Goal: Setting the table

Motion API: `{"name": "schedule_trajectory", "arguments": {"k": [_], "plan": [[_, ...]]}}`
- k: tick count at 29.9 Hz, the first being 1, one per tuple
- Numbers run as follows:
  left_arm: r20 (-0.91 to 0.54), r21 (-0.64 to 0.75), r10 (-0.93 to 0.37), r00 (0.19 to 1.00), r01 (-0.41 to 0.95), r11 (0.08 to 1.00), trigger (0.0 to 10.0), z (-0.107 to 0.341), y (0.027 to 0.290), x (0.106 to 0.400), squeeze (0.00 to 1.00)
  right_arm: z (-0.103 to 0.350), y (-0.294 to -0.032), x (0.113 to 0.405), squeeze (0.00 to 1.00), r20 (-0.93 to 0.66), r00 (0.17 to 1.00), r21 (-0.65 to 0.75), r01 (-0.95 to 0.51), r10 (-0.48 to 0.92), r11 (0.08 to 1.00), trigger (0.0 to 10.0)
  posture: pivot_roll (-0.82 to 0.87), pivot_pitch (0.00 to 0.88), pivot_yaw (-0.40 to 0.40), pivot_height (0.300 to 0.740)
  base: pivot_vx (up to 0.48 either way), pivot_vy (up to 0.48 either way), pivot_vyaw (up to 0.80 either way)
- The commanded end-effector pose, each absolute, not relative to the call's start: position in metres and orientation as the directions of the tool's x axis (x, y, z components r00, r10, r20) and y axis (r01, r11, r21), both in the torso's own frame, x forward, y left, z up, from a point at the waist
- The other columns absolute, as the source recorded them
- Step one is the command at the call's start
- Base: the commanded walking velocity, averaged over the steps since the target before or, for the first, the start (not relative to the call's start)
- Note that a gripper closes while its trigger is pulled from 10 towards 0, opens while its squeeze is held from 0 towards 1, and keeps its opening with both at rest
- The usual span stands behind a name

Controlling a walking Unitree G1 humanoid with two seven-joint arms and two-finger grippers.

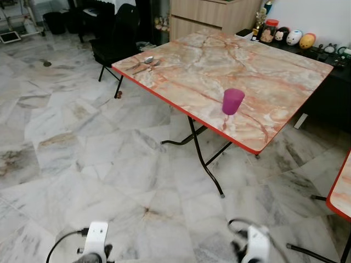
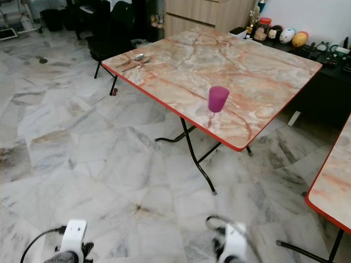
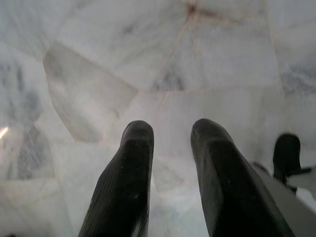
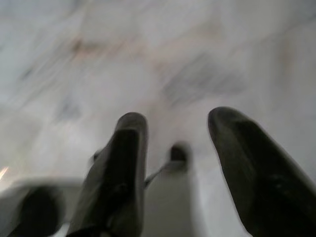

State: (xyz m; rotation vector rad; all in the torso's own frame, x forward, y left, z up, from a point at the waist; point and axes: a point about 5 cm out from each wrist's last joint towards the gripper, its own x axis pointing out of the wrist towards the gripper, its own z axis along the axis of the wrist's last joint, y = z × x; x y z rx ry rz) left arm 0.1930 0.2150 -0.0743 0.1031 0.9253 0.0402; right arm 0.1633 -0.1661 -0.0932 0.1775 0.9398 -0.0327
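A purple cup (image 1: 232, 101) stands upright near the front edge of the marble-patterned table (image 1: 274, 76) with a red rim. A spoon and fork (image 1: 145, 63) lie together at the table's far left corner. Both arms hang low over the marble floor, well short of the table, the left arm (image 1: 96, 241) and the right arm (image 1: 252, 245) at the bottom of the eye views. My left gripper (image 3: 170, 131) is open, with bare floor between its fingers. My right gripper (image 4: 177, 118) is open too, blurred, holding nothing.
Black folding legs (image 1: 205, 164) stand under the table. A black chair (image 1: 112, 38) sits behind its left corner. A dark sideboard (image 1: 329, 82) with jars and figurines runs along the back right. A second red-rimmed table (image 1: 340, 192) juts in at the right edge.
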Motion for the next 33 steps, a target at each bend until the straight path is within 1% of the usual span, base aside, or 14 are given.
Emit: {"name": "schedule_trajectory", "arguments": {"k": [1, 9, 13, 16, 33], "plan": [[-0.806, 0.121, 0.074, 0.587, 0.041, 0.992, 10.0, -0.075, 0.216, 0.192, 0.00, -0.089, -0.175, 0.171, 0.00, -0.790, 0.612, 0.122, 0.103, 0.034, 0.987, 10.0, 0.01, 0.000, -0.001, 0.740, 0.000, 0.000, 0.00], [-0.804, 0.117, 0.067, 0.591, 0.046, 0.992, 10.0, -0.074, 0.216, 0.193, 0.00, -0.089, -0.177, 0.171, 0.00, -0.786, 0.617, 0.125, 0.098, 0.038, 0.987, 10.0, 0.01, 0.000, -0.001, 0.740, 0.000, 0.000, 0.00], [-0.770, 0.098, 0.071, 0.633, 0.007, 0.995, 10.0, -0.070, 0.216, 0.200, 0.00, -0.086, -0.180, 0.174, 0.00, -0.761, 0.649, 0.116, 0.123, 0.008, 0.986, 10.0, 0.01, 0.000, -0.001, 0.740, 0.000, 0.000, 0.00], [-0.761, 0.094, 0.075, 0.644, -0.005, 0.996, 10.0, -0.068, 0.217, 0.202, 0.00, -0.085, -0.183, 0.175, 0.00, -0.752, 0.659, 0.101, 0.134, -0.013, 0.986, 10.0, 0.01, 0.000, -0.001, 0.740, 0.000, 0.000, 0.00], [-0.774, 0.086, 0.080, 0.628, -0.021, 0.996, 10.0, -0.070, 0.218, 0.199, 0.00, -0.083, -0.184, 0.179, 0.00, -0.745, 0.667, 0.089, 0.129, -0.020, 0.988, 10.0, 0.01, 0.000, -0.001, 0.740, 0.000, 0.000, 0.00]]}}
